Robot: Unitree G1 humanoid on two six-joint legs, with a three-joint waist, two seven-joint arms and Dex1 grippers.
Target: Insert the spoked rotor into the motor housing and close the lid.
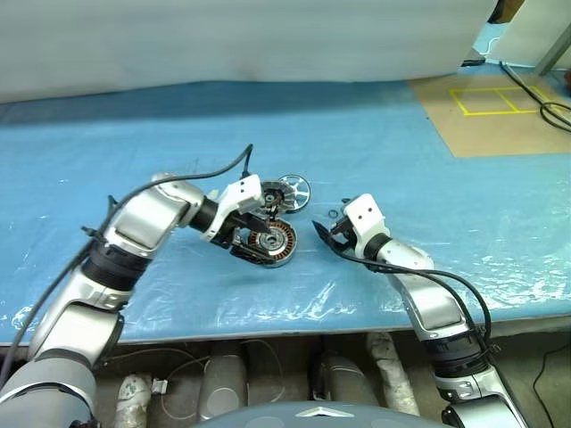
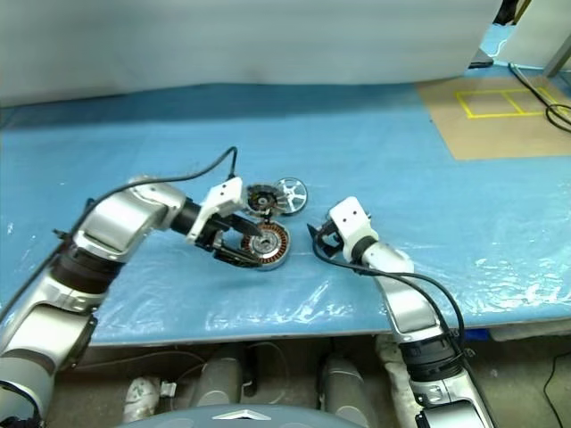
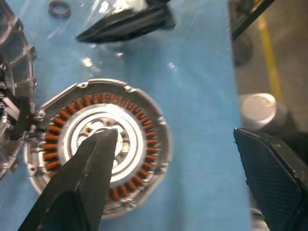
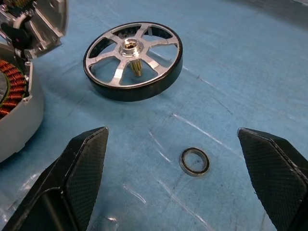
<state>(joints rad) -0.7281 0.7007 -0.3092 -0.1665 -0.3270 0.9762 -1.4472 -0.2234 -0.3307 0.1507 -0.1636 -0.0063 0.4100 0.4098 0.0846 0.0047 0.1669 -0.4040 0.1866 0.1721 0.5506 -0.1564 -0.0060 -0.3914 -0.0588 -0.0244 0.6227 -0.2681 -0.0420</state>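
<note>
The motor housing (image 3: 98,144), a round grey cup with a ring of copper coils, lies open side up on the blue sheet. My left gripper (image 3: 173,134) hovers just over it, open and holding nothing. One of its fingers (image 3: 91,173) hangs above the housing's silver centre. The spoked rotor (image 4: 133,57), a shiny silver wheel with a dark rim, lies flat just behind the housing. A round grey ribbed part, apparently the lid (image 2: 260,198), sits beside the rotor, partly hidden by my left hand. My right gripper (image 4: 173,134) rests open to the right of the housing, pointing toward the rotor.
A small dark ring (image 4: 194,161) lies on the sheet in front of my right gripper. The blue plastic sheet (image 1: 428,196) covers the table and wrinkles near the front edge. A brown board with yellow tape (image 1: 500,107) lies at the far right.
</note>
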